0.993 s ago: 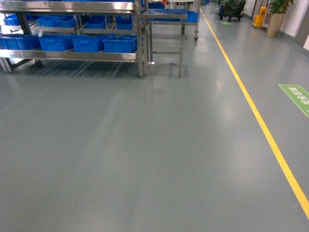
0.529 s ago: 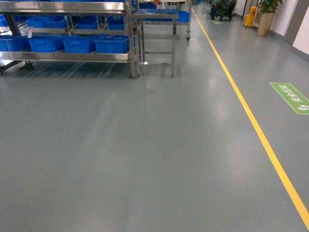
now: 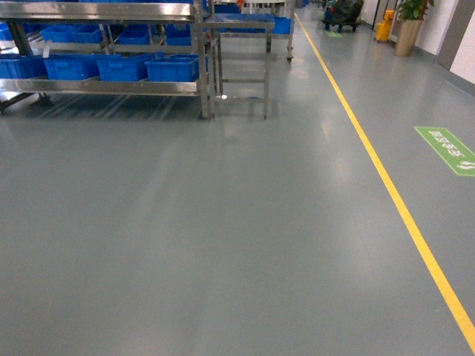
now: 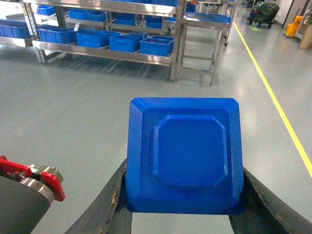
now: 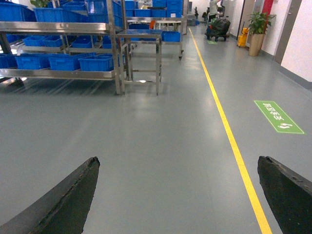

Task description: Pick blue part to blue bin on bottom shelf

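Blue part (image 4: 185, 156) — square, chamfered, smooth-faced — sits grasped between left fingers (image 4: 122, 195); right fingers (image 5: 73, 195) spread, released; bare grey floor (image 3: 223, 222) before the steel bottom shelf (image 3: 104, 87).

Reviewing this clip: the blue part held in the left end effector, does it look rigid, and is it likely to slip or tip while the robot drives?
The blue part looks like stiff moulded plastic: crisp bevelled corners, no sag. It is probably light, being a thin, shallow shape. Its smooth face has no ribs to help grip, and the left end effector seems to clamp only its near edge, so it could tilt if jolted.
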Controlling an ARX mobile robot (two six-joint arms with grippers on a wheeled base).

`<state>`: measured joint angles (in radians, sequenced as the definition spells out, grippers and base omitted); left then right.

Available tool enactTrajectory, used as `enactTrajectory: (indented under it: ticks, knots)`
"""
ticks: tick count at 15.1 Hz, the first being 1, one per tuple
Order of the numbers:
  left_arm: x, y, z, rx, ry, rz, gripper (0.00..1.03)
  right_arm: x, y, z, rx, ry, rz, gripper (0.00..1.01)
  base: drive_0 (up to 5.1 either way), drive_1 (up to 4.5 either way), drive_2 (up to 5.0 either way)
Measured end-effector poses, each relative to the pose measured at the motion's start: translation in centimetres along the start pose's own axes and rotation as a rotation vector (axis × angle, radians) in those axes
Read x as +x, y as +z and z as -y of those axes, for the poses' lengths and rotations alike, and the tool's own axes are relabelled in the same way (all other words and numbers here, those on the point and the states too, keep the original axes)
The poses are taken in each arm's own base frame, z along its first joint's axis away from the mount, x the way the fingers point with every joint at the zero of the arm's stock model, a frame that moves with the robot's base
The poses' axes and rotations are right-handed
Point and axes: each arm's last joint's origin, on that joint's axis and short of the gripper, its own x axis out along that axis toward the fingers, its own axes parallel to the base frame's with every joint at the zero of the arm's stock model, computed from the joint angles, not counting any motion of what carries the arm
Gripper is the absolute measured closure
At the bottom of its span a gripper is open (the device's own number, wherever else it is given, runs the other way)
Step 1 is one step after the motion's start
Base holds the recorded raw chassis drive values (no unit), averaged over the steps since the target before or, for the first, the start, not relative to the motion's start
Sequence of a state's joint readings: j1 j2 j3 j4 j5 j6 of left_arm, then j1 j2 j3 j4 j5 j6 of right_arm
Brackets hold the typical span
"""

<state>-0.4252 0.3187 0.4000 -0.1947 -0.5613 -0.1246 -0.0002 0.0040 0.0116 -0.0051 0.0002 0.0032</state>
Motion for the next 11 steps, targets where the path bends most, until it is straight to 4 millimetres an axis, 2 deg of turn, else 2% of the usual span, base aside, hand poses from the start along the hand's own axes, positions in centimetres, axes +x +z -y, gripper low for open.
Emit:
enactTrajectory:
  ticks: [3, 11]
  knots:
    - [0.0, 0.0, 0.0, 0.0, 0.0, 0.0, 0.59, 0.0, 0.0, 0.0, 0.0, 0.0, 0.0, 0.03, 0.0, 0.81, -0.8]
    - [0.0, -0.02, 0.0, 0.001, 0.0, -0.002, 0.59, 0.0, 0.0, 0.0, 0.0, 0.0, 0.0, 0.03, -0.1, 3.7, -3.9]
